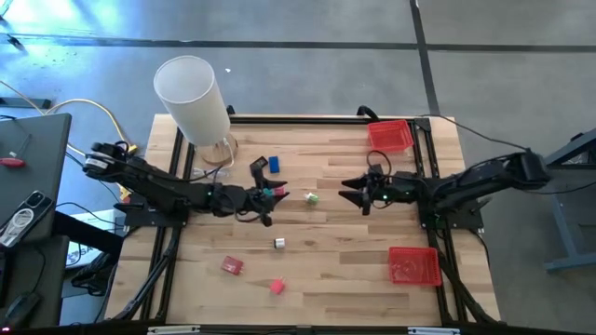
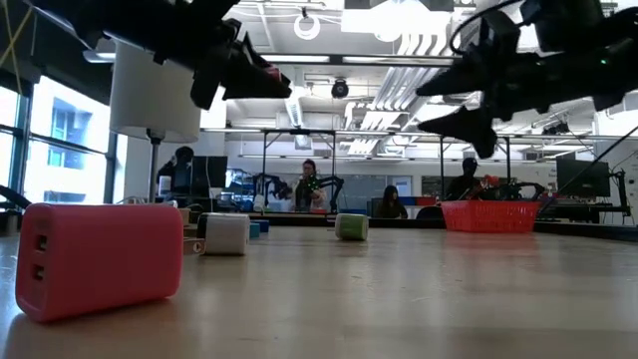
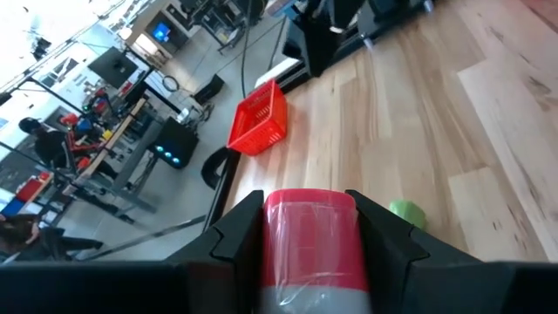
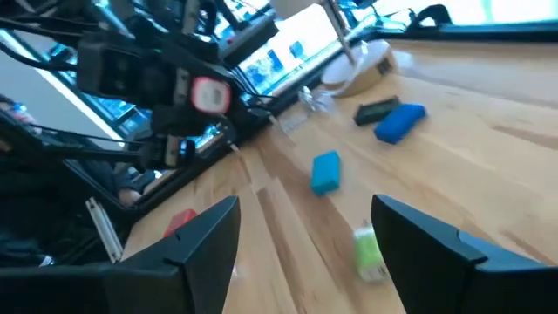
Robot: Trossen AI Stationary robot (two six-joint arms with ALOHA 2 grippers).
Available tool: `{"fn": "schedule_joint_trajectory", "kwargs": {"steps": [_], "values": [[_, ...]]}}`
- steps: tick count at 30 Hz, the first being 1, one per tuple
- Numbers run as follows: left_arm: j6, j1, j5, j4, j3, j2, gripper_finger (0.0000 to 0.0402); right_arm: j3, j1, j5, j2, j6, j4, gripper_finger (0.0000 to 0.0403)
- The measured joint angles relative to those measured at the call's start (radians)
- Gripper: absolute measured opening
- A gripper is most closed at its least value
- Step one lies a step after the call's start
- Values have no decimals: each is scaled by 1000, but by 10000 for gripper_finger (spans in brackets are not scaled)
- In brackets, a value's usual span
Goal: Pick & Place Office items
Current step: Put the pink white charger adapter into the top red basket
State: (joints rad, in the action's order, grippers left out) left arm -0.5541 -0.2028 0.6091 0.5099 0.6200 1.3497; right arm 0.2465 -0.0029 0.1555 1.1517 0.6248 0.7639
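- Between left gripper [image 3: 309,253] fingers: red-and-white piece [image 3: 312,240] pinched, held above mid-table; judged handover step, so keep the pinch firm and stay high over the loose pieces until the right gripper takes hold.
- Right gripper [image 1: 358,194] spread, empty, hovering right of centre.
- Green piece [image 1: 311,197] lies between the grippers; blue piece [image 1: 273,165] farther back, pink pieces [image 1: 232,266] near front.

The left gripper [image 1: 271,194] hung above the table, its jaws clamped on a red piece [image 3: 312,237] lodged between them. The right gripper [image 1: 352,193] hovered opposite, jaws spread wide with nothing between them.
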Motion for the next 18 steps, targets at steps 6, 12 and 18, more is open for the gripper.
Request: {"fn": "schedule_joint_trajectory", "kwargs": {"steps": [6,12,18], "values": [[2,0,-3,20,1,58,128,101,0,-25,151,-21,67,248],[21,0,-3,34,1,69,129,194,0,-39,278,-29,74,248],[24,14,-32,75,1,68,129,263,0,-89,356,-54,86,248]]}}
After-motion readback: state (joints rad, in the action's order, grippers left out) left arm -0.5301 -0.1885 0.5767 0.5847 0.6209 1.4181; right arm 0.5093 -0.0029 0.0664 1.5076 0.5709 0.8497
